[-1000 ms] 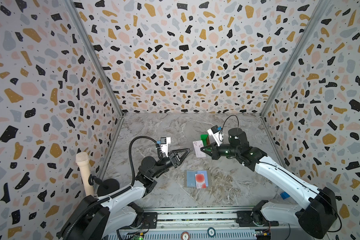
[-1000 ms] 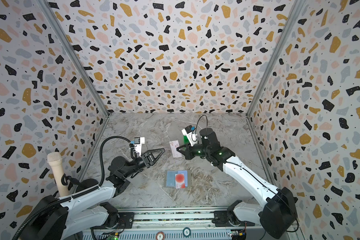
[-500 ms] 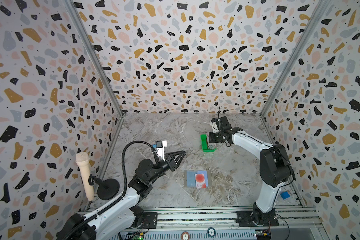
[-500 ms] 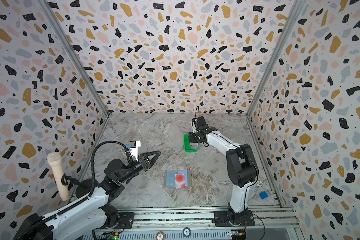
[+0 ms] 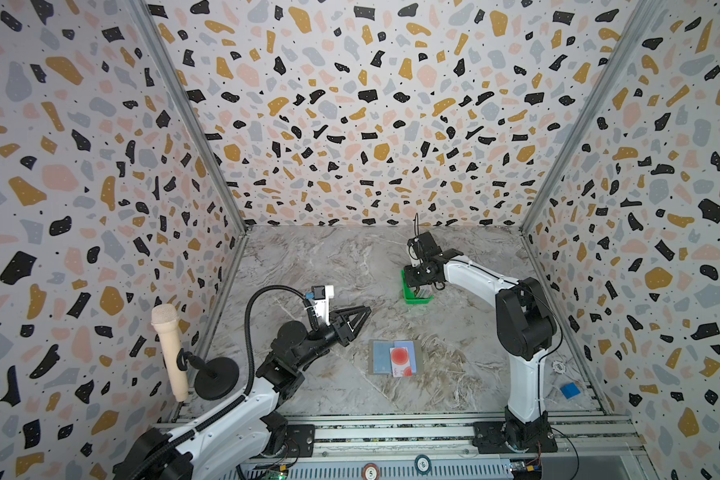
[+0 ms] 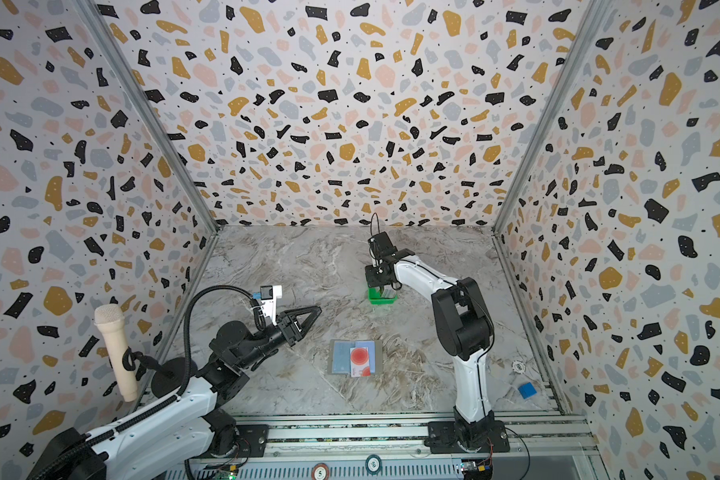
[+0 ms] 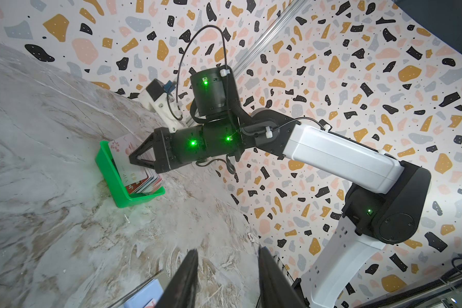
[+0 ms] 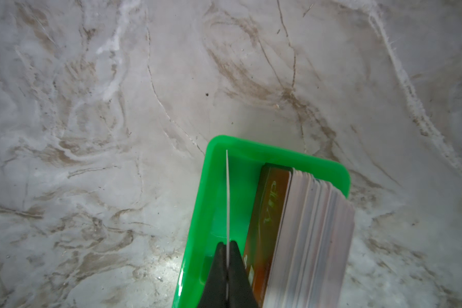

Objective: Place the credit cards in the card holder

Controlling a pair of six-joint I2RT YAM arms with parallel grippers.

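Observation:
The grey card holder (image 5: 419,366) (image 6: 378,366) lies open and flat on the table. On it lie a light blue card (image 5: 379,355) and a white card with red discs (image 5: 400,361). Further back stands a green tray (image 5: 412,298) (image 8: 214,186) with a stack of credit cards (image 8: 312,234) (image 7: 144,181) on edge. My right gripper (image 8: 227,244) points down into the tray, shut on one thin white card (image 8: 227,192) (image 7: 123,152). My left gripper (image 5: 364,311) (image 7: 228,249) hovers open and empty, left of the holder.
A beige microphone on a black stand (image 5: 169,349) is at the front left. A small blue block (image 5: 569,390) and a white round piece (image 5: 558,366) lie near the right wall. Terrazzo walls close in three sides.
A second ago my right gripper was out left of the tray with a card at its tip. It now points down into the tray. The left gripper drew back slightly.

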